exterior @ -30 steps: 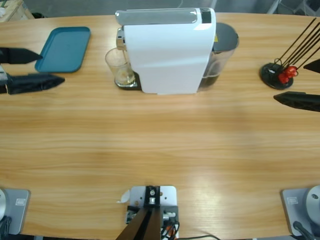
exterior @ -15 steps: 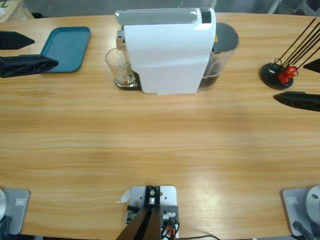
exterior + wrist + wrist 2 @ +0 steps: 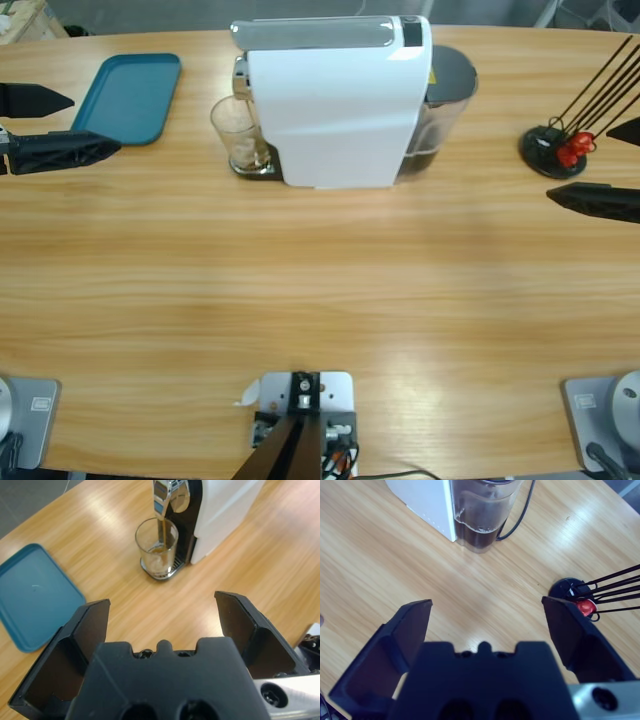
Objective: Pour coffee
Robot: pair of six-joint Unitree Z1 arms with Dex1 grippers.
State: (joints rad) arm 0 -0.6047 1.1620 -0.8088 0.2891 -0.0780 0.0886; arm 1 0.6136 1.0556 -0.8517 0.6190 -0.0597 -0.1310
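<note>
Wooden table: coffee streams into the glass under the machine; left gripper and right gripper both spread wide, empty.

Left gripper at table's left edge, jaws spread wide, holding nothing. Right gripper at right edge, jaws likewise wide apart, holding nothing.

Readable text: none in any view.
White box-shaped coffee machine: no brand or label legible on its casing.
Teal rectangular plastic tray: plain, unmarked.
Long wooden table: no signs or numbers.
</note>
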